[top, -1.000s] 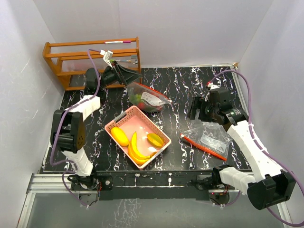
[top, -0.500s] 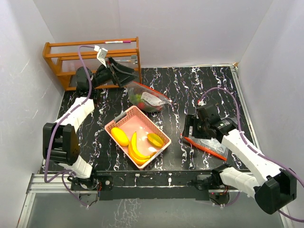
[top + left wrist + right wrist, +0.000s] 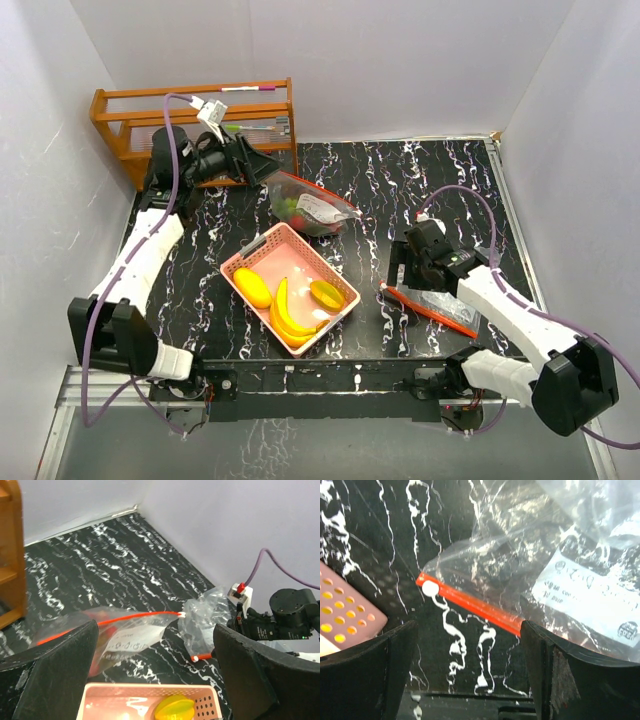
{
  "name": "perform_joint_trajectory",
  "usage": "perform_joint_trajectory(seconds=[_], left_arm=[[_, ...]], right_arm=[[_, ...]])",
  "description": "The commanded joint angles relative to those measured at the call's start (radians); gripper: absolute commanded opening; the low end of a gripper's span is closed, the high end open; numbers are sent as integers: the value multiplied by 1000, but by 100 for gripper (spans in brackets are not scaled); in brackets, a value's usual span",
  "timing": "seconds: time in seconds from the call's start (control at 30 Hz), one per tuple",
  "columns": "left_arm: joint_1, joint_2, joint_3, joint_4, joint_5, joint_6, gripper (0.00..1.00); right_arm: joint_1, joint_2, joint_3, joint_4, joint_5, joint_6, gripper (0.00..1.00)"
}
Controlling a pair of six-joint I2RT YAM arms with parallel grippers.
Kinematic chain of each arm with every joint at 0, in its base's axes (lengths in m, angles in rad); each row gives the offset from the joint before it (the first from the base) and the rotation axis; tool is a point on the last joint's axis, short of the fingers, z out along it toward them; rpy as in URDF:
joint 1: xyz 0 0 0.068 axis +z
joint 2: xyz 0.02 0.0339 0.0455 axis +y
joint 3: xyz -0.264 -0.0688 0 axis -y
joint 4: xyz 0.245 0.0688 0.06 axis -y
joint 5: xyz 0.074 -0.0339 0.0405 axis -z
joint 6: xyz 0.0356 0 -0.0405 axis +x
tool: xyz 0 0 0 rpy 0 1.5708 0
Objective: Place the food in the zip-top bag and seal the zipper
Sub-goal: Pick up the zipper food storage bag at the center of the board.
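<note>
Toy food (image 3: 288, 315) sits in two spots on the black marbled table (image 3: 400, 190). Left gripper (image 3: 268, 165): fingers apart, empty. Beside it, a clear plastic zip-top bag with red zipper (image 3: 318, 210) holds red and green pieces (image 3: 290, 207). Pink slotted plastic basket (image 3: 262, 258) holds a yellow-orange mango (image 3: 252, 287) and a yellow banana bunch (image 3: 285, 322). Right gripper (image 3: 398, 272): fingers apart, empty, over the zipper end of a second flat clear bag (image 3: 442, 298).

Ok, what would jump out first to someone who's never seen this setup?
The pink basket sits dead centre, holding a yellow banana bunch and a mango-like fruit. Behind it lies a clear bag with red and green pieces inside; the right gripper hovers open over a second, red-zippered bag.
</note>
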Motion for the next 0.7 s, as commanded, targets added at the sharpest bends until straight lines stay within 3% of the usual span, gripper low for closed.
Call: perform_joint_trajectory(seconds=[0.0, 0.33, 0.67], left_arm=[[-10, -119, 37, -240, -142, 133, 97], [-163, -178, 59, -488, -464, 238, 97], [-189, -222, -41, -438, -487, 262, 97]], right_arm=[[3, 20, -31, 152, 106, 51, 87], [3, 127, -64, 275, 199, 94, 86], [2, 202, -100, 362, 252, 117, 86]])
